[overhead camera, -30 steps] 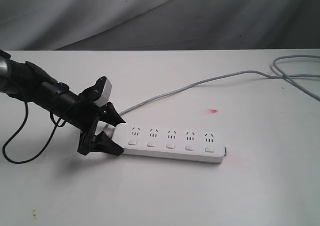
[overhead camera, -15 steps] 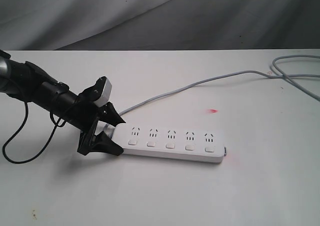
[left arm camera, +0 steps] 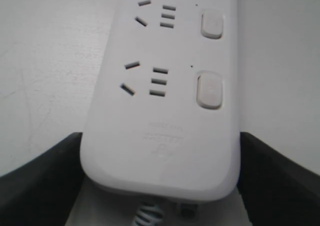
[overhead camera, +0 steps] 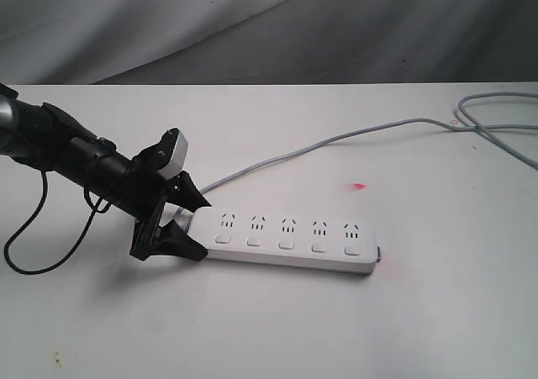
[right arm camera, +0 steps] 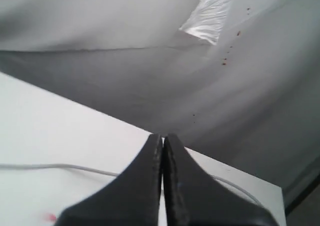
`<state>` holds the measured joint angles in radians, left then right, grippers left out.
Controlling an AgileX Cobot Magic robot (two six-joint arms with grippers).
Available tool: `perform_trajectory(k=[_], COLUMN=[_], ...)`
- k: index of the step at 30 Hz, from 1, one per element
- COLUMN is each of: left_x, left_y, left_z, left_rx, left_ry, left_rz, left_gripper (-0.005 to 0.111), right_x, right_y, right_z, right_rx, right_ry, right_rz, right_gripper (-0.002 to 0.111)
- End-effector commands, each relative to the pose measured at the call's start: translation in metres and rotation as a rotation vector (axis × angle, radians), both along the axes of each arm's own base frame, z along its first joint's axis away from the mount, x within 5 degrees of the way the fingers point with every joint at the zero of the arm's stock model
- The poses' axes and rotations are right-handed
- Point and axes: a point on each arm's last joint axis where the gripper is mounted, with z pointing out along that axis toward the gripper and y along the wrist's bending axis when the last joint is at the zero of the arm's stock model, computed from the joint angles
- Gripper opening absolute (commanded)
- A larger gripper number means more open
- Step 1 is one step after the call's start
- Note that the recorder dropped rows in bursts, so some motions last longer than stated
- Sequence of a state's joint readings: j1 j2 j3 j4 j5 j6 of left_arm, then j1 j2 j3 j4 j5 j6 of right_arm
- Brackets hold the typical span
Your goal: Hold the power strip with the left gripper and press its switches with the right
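The left gripper (overhead camera: 202, 230) was blocked straight ahead by the power strip (overhead camera: 290, 249). Its rounded end filled the gap between the fingers (left arm camera: 35, 186), one lying against each long side. Beyond the fingertips the strip's top and its row of switches (overhead camera: 287, 244) lay open from above. Bare white table (overhead camera: 252, 328) ran along both sides of the gripper, save where the grey cord (overhead camera: 336, 137) left the gripped end and trailed off to one side. Ahead of the right gripper (right arm camera: 162, 141), its fingers pressed together, lay open tabletop crossed by the thin cord, then a grey backdrop cloth (right arm camera: 125, 85).
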<state>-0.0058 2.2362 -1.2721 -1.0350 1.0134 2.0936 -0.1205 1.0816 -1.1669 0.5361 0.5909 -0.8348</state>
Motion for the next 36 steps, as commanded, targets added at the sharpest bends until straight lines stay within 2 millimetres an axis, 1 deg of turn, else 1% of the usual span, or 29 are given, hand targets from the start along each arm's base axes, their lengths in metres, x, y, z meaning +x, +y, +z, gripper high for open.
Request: perform_trajectory(k=[1,6,8,10,14,17,20,24,26,28,29,33,34,36], left_x=[0.0,0.0,0.0,0.0,0.0,0.0,0.0,0.0,0.0,0.0,0.0,0.0,0.0,0.0], left_y=[-0.002,-0.002,-0.002,-0.002,-0.002,-0.002,-0.002,-0.002,-0.002,-0.002,-0.002,-0.002,-0.002,-0.002], left_z=[-0.001,-0.001,-0.001,-0.001,-0.001,-0.001,-0.001,-0.001,-0.001,-0.001,-0.001,-0.001,-0.001,-0.001], left_rx=[-0.003,-0.003,-0.003,-0.003,-0.003,-0.003,-0.003,-0.003,-0.002,-0.002,-0.002,-0.002,-0.002,-0.002], left_ry=[0.004,0.004,0.004,0.004,0.004,0.004,0.004,0.004,0.003,0.003,0.003,0.003,0.003,0.003], left_rz=[-0.006,-0.006,-0.006,-0.006,-0.006,-0.006,-0.006,-0.006,-0.005,-0.005,-0.005,-0.005,-0.005,-0.005], left_gripper=[0.041,0.041,0.041,0.041,0.041,0.041,0.041,0.041,0.041,0.041,0.041,0.041,0.041,0.041], right_x=[0.027,0.056,0.064,0.068,0.072,0.08,0.083,0.087,0.087,0.089,0.092,0.1,0.102,0.105], right_y=[0.008,0.018,0.022,0.027,0.035,0.037,0.04,0.05,0.059,0.067,0.072,0.088,0.091,0.099], right_z=[-0.013,-0.031,-0.036,-0.04,-0.05,-0.056,-0.057,-0.064,-0.069,-0.074,-0.078,-0.089,-0.092,-0.099], right_rx=[-0.049,-0.042,-0.035,-0.023,-0.055,-0.013,0.032,0.03,0.012,-0.017,-0.03,0.004,0.018,0.025], right_ry=[0.121,0.246,0.277,0.294,0.275,0.274,0.26,0.264,0.275,0.285,0.293,0.332,0.346,0.369], right_rz=[0.174,0.379,0.464,0.567,0.791,0.807,0.802,0.808,0.818,0.829,0.83,0.814,0.806,0.819], right_gripper=[0.0,0.0,0.0,0.0,0.0,0.0,0.0,0.002,0.009,0.019,0.026,0.053,0.059,0.066])
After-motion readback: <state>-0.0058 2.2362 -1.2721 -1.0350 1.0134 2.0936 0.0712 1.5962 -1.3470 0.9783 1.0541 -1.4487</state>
